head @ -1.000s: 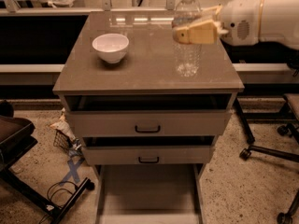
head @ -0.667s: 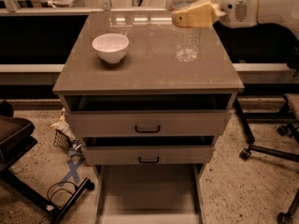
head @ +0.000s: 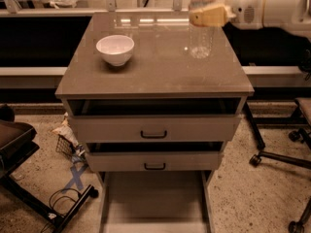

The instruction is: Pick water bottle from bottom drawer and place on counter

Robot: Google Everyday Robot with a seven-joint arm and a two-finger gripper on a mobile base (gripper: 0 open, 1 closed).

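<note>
The water bottle [head: 200, 35] is held upright at the back right of the counter [head: 155, 74], with its base well above the surface. My gripper [head: 206, 16] comes in from the right on a white arm. Its tan fingers [head: 214, 14] are closed around the bottle's upper part. The bottom drawer [head: 153, 198] is pulled out at the foot of the cabinet, and its flat floor is bare.
A white bowl [head: 115, 49] sits at the counter's left. The two upper drawers [head: 153, 129] with black handles are slightly open. A dark chair base [head: 29, 178] and floor clutter are at the left. Office chair legs [head: 279, 157] are at the right.
My gripper has carried the bottle from the counter's right middle toward the back right corner. The bowl and the drawers have not moved.
</note>
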